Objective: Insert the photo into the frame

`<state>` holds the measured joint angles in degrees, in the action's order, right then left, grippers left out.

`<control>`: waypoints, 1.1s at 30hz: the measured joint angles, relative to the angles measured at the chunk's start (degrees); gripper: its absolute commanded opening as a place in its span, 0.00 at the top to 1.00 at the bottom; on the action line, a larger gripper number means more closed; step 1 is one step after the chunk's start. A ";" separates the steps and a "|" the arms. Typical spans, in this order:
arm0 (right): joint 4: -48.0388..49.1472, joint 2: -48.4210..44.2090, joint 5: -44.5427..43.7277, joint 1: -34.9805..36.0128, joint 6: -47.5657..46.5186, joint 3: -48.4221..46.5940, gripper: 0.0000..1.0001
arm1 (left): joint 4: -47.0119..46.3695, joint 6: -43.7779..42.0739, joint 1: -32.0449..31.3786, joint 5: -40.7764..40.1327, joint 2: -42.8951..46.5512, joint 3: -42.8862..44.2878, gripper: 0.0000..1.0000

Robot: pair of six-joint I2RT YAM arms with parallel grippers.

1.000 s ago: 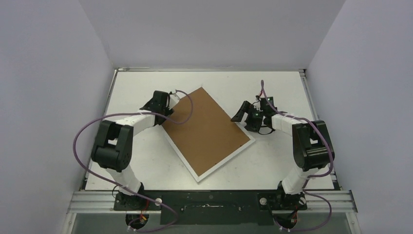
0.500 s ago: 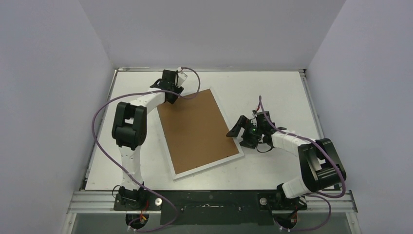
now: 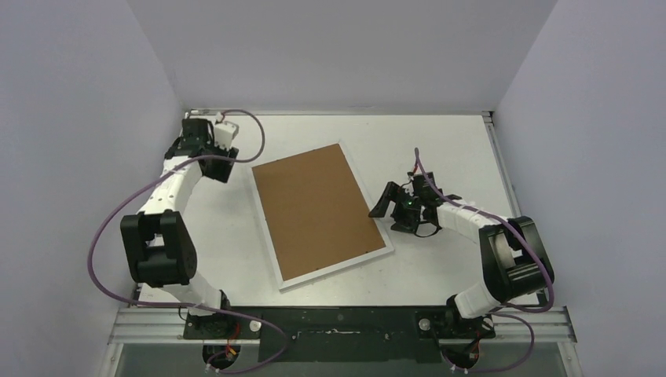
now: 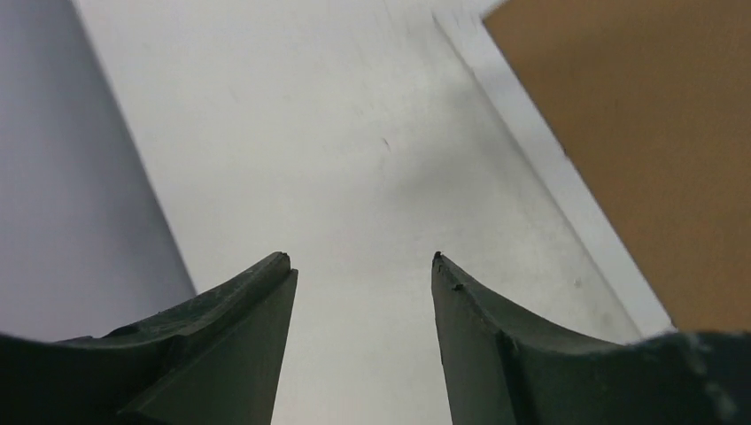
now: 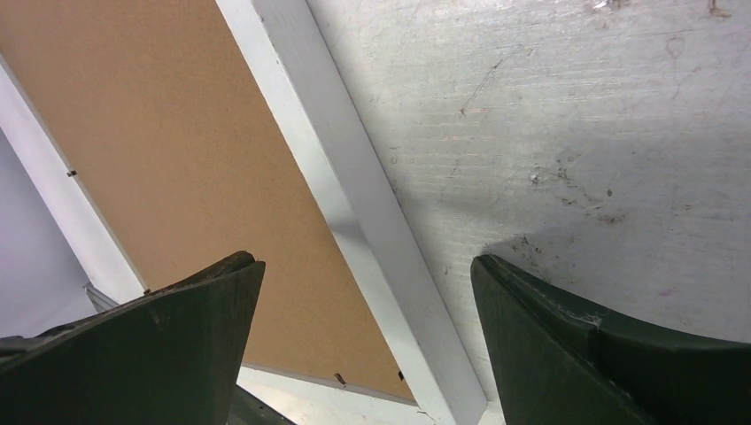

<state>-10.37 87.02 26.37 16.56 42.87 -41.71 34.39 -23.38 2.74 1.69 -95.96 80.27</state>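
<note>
The frame [image 3: 337, 269] lies face down in the middle of the table, its narrow white border around a plain brown backing board [image 3: 314, 208]. The photo is hidden. My left gripper [image 3: 218, 166] is open and empty above bare table at the back left, well clear of the frame's corner [image 4: 460, 27]. Its fingers [image 4: 239, 301] stand apart. My right gripper [image 3: 390, 212] is open and wide. It straddles the frame's right border [image 5: 354, 212] near the front right corner, one finger over the board [image 5: 133, 115] and one over the table.
The white table [image 3: 440, 149] is walled on the left, back and right. The left arm's purple cable [image 3: 98, 243] loops out toward the left wall. A black metal rail [image 3: 338, 322] with both arm bases runs along the near edge.
The frame turned clockwise, then stayed put. My left arm swung off the frame's back corner to the back left of the table. The right gripper shifted only slightly beside the right border.
</note>
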 measured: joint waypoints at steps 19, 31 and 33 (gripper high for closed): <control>-0.66 -4.92 -0.61 5.84 0.85 4.37 0.10 | 2.78 11.98 -0.90 17.84 -13.99 -7.02 0.53; -1.03 -5.70 -3.06 14.32 4.07 4.74 0.09 | 3.08 16.41 -6.34 18.82 -25.16 10.29 0.53; -1.79 -5.77 -3.10 14.10 3.87 4.52 0.09 | 4.31 16.83 -6.23 20.68 -25.11 11.17 0.53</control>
<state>-12.16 81.25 23.27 30.65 46.74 -37.19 38.70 -6.55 -3.49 22.37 -121.08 91.44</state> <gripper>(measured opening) 0.906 0.468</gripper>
